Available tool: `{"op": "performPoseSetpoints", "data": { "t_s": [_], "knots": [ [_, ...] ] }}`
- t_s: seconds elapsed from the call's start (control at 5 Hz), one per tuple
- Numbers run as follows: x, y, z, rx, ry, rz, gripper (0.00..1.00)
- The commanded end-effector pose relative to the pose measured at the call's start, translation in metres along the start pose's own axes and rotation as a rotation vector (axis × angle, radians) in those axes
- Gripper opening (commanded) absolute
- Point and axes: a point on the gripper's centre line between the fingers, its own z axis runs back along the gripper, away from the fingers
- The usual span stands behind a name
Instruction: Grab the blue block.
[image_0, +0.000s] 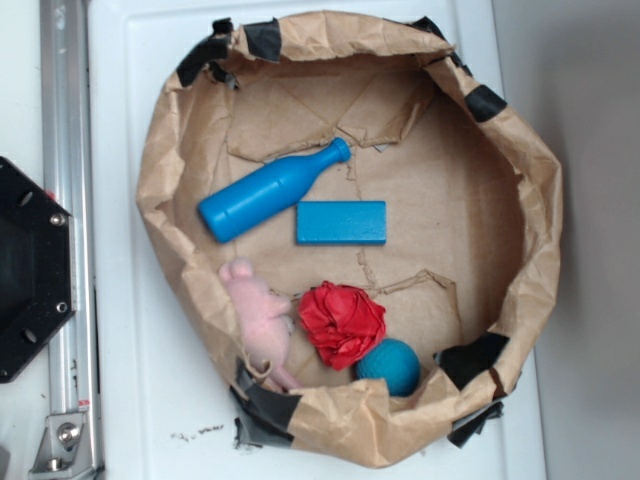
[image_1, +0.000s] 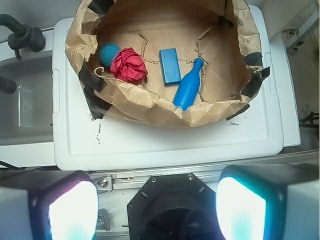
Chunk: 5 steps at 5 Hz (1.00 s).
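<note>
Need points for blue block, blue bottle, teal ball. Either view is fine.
blue block (image_0: 341, 222): exterior view, centre of its flat top face.
blue bottle (image_0: 262, 196): exterior view, middle of the wide body, not the neck.
teal ball (image_0: 391, 364): exterior view, centre of the visible round surface.

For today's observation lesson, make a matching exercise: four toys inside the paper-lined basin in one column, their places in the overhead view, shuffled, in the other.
Things:
1. blue block
2. blue bottle
3. teal ball
4. pink plush toy

Places:
A. against the paper wall, left of the red crumpled cloth
B. near the middle of the floor, lying flat
C. lower right of the red cloth
D. lying on its side, upper left of the block

Pairs: 1-B, 2-D, 3-C, 4-A
</note>
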Motion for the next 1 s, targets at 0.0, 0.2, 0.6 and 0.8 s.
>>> {"op": "performPoseSetpoints", "data": {
  "t_s": [0.0, 0.2, 0.6, 0.8],
  "knots": [
    [0.0, 0.0, 0.0, 0.0, 0.0, 0.0, 1.0],
    [0.046, 0.031, -0.052, 0.147, -0.059, -0.023, 1.0],
    [0.139, 0.037, -0.128, 0.178, -0.036, -0.142, 1.0],
    [0.145, 0.046, -0.16, 0.213, -0.046, -0.244, 1.0]
  ]
}}
